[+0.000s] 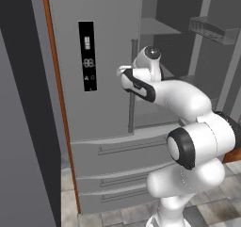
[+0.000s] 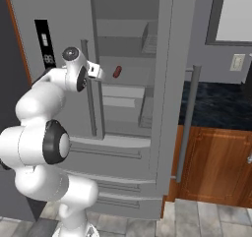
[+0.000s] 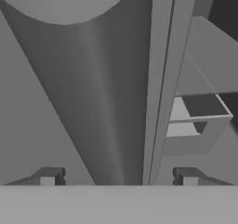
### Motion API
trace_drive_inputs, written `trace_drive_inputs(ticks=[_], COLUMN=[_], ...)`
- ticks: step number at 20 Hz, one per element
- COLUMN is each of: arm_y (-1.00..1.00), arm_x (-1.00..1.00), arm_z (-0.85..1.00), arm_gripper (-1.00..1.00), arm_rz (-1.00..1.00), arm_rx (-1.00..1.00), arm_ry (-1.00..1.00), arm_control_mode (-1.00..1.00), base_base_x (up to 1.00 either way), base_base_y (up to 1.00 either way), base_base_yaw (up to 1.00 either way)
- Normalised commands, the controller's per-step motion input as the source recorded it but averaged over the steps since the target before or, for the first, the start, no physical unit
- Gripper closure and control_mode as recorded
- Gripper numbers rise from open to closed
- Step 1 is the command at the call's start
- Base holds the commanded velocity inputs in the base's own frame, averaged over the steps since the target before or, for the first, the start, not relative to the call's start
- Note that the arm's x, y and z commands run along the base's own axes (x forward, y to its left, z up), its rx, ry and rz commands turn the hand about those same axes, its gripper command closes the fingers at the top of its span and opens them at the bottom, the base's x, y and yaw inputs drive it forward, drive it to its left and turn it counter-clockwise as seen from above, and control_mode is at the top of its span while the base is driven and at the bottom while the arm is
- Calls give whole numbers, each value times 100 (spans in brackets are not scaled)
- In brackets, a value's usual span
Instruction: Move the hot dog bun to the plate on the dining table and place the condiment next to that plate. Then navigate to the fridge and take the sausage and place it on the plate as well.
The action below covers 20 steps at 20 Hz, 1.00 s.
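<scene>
Sausage [image 2: 117,72] on open fridge [image 1: 108,103] shelf

Sausage [image 2: 117,72] on open fridge [image 2: 128,49] shelf

Wooden cabinet [image 2: 216,164] under dark counter [image 2: 216,105], tiled floor [image 2: 197,219].

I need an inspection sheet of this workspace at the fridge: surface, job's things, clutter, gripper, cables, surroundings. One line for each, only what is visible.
Surface: grey tiled floor under the base.
Job's things: fridge, right door swung open, left door closed; sausage lying on an inner shelf.
Clutter: nothing seen.
Gripper: gripper open, fingertips apart, holding nothing, close to the closed door's bar handle.
Cables: nothing seen.
Surroundings: wooden cabinet with a black counter right of the fridge; wall outlet above it.
</scene>
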Motion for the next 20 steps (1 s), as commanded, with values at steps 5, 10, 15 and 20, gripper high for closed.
trace_drive_inputs(ticks=[5, 10, 15, 20], arm_y=[11, 33, 67, 74], arm_x=[42, 11, -63, -96], arm_z=[-13, -9, -2, -6], arm_gripper=[100, 100, 100, 100], arm_rz=[0, 0, 0, 0], arm_rx=[0, 0, 0, 0], arm_ry=[0, -2, -8, -17], arm_control_mode=[-100, -100, -100, -100], base_base_x=[0, 0, 0, 0], base_base_y=[0, 0, 0, 0], base_base_yaw=[0, 0, 0, 0])
